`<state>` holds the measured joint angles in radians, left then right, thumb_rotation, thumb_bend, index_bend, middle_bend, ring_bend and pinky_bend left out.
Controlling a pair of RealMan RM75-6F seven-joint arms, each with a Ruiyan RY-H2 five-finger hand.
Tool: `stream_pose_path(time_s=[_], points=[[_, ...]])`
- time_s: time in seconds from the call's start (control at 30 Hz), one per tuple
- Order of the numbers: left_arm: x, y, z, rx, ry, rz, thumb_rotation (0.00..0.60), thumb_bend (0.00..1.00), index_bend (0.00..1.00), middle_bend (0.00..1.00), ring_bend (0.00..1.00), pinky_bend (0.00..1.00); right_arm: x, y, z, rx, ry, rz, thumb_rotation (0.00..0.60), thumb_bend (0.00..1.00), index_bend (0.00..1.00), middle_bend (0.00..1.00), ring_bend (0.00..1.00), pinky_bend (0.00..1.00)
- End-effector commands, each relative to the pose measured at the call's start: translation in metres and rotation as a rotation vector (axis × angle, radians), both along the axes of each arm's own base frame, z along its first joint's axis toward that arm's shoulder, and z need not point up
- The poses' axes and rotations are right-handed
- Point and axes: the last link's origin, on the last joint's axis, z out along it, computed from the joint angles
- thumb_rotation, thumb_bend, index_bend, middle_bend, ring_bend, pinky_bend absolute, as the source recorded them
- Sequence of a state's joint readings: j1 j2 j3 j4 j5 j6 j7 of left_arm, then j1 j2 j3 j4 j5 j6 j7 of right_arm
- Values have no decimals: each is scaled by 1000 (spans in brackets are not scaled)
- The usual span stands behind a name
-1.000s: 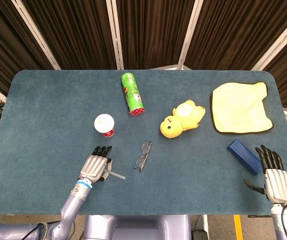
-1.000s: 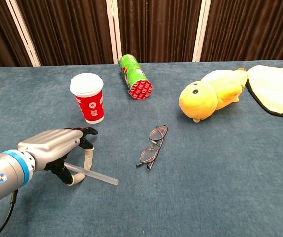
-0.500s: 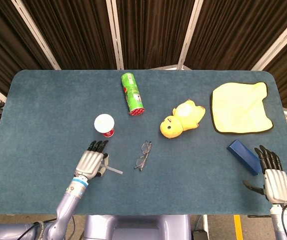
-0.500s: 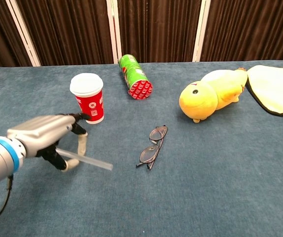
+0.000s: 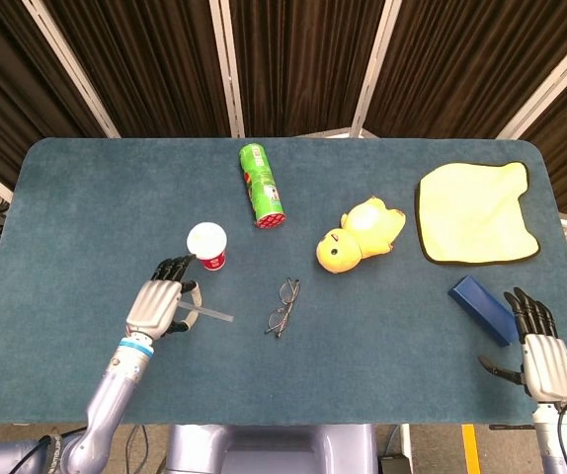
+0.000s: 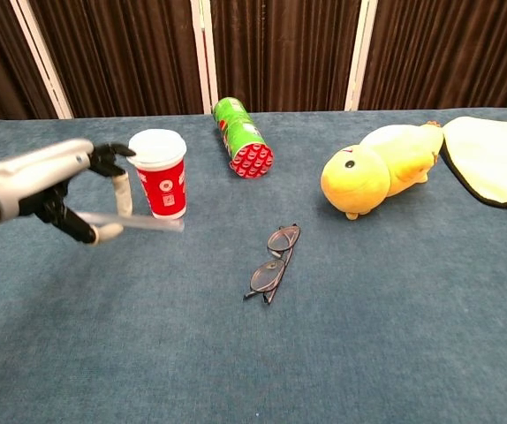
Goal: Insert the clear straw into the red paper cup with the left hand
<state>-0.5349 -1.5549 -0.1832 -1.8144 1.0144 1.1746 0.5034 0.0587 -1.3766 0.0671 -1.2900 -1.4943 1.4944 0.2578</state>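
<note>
Holding the straw (image 6: 139,223) above the table (image 6: 368,353), the left hand (image 6: 55,181) is pinching it near its middle, with the other fingers stretched out clear of it. The straw is lying almost flat, its free end pointing right, just in front of the cup (image 6: 159,173). It is not in the cup yet. I think the hand is carrying it up high so it can go over the lid, and the straw will need tipping so one end points down. The cup is standing up with a white lid on, just to the right of the hand and a little farther away.

Farther out, glasses (image 6: 273,262) are lying near the middle, a green can (image 6: 243,146) is lying on its side at the far edge, and a yellow duck (image 6: 373,177) is lying to the right.

The right hand (image 5: 540,346) is resting far off at the near right, holding nothing, fingers spread, beside a blue box (image 5: 481,308).
</note>
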Motion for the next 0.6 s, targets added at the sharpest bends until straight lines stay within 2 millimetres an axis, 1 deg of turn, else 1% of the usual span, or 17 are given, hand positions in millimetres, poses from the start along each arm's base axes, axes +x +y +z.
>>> stream_pose_path(time_s=[0.03,0.13,0.3,0.47,0.6], points=[[13,-3,17,40,-61,-30,600,421,565,0,0,0,0,0,0,1,1,0,600,122,0,0,0,0],[29,-10,25,25,-169,-30,600,421,565,2,0,0,0,0,-1,3,1,-1,600,123,0,0,0,0],[44,-12,35,4,-307,-18,600,422,567,14,0,0,0,0,-1,9,0,-5,600,123,0,0,0,0],[55,-2,41,11,-439,1,600,423,568,19,0,0,-1,0,-2,16,-4,-14,600,123,0,0,0,0],[60,12,43,-7,-606,71,600,421,569,30,0,0,-2,0,-2,23,-10,-19,600,121,0,0,0,0]])
